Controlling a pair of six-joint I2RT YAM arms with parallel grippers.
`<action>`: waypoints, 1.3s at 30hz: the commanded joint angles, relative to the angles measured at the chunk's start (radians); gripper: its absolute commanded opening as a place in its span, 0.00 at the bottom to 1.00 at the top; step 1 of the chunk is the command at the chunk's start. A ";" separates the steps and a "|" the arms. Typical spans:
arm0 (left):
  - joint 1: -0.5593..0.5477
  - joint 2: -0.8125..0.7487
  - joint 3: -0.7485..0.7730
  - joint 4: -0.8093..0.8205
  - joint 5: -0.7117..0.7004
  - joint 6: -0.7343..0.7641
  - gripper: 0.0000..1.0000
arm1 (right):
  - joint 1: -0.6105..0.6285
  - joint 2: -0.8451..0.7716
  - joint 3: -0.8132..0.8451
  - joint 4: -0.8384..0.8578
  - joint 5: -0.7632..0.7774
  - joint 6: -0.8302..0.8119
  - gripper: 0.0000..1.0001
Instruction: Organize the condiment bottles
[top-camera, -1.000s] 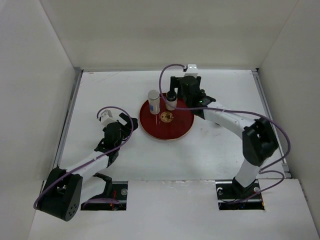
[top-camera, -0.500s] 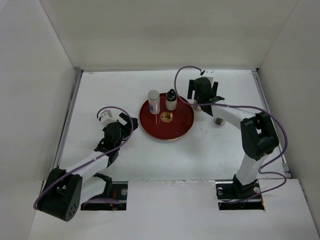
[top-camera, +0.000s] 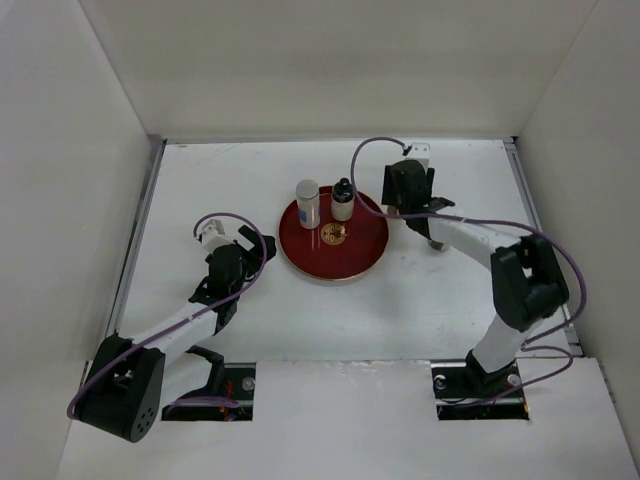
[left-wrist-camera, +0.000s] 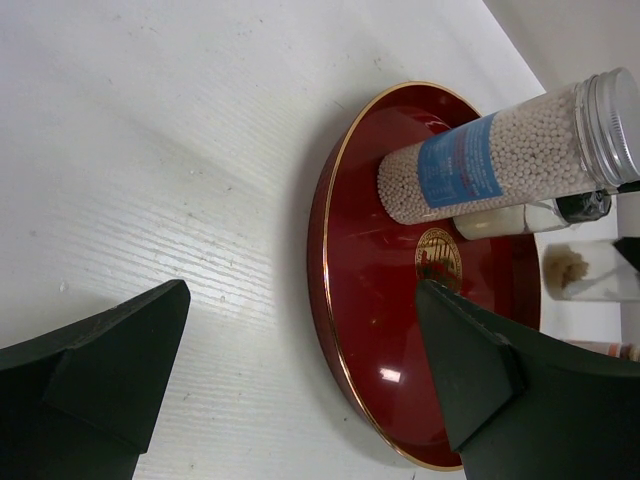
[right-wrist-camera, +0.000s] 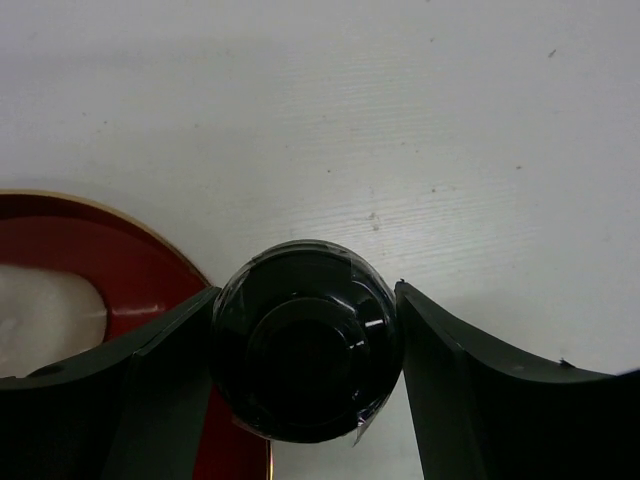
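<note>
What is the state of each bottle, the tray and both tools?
Pale bottle: upright on the tray, capped.
Dark bottle: upright on the tray.
Second dark bottle: beside the tray, gripped.
Left tool: open, empty.
Right tool: shut on the second dark bottle.
Tray: flat on the table.

the left arm (top-camera: 170, 325) lies low, reaching from its base at the near left edge forward and to the right, with the wrist bent at the far end. the left gripper (left-wrist-camera: 300, 290) is wide apart, its 2 dark fingers (left-wrist-camera: 90, 370) at either side of the wrist view with nothing between them.

the right arm (top-camera: 470, 240) rises from its base at the near right, folds at a raised elbow, and its forearm runs forward and left to the far middle. the right gripper (right-wrist-camera: 305, 293) points down at a slant, its 2 fingers (right-wrist-camera: 120, 390) pressed against both sides of a black-capped bottle (right-wrist-camera: 300, 350), gripping it.
</note>
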 joint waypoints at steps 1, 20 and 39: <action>0.001 -0.014 0.001 0.048 0.005 -0.006 1.00 | 0.054 -0.193 -0.036 0.098 0.042 -0.028 0.57; -0.008 -0.017 0.003 0.047 0.004 -0.002 1.00 | 0.269 -0.031 -0.067 0.137 0.031 0.053 0.70; -0.023 -0.041 0.003 0.039 -0.004 -0.002 1.00 | -0.023 -0.597 -0.473 0.044 0.209 0.097 1.00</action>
